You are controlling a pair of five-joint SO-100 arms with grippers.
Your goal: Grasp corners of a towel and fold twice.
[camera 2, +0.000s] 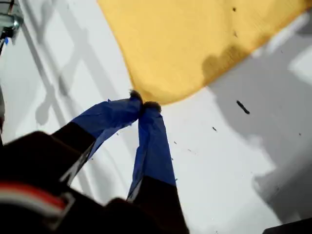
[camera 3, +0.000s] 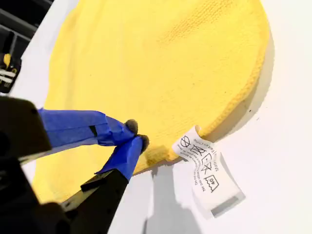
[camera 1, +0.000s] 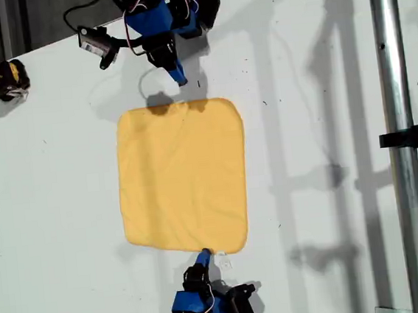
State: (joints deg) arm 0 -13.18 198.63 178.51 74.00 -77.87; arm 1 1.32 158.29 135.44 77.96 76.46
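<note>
- Now the towel lies spread flat and unfolded in the middle of the exterior view, on the white table. All four rounded corners show, and there are only soft wrinkles.
- A white care label sticks out from the towel's lower edge in the exterior view and lies on the table.
- My second gripper comes in from the bottom edge of the exterior view, and its tip is at that lower edge, just beside the label.
- In the second wrist view, the blue-taped jaws of this gripper are pressed together over the hem of the towel, near the label. I cannot tell if any cloth is pinched between them.
- My first gripper reaches down from the top of the exterior view and points at the towel's upper edge. Its shadow falls on the cloth.
- In the first wrist view its jaws are also closed tip to tip, well above the table and short of the towel, and I see nothing held.
- A metal pole runs down the exterior view's right side.
</note>
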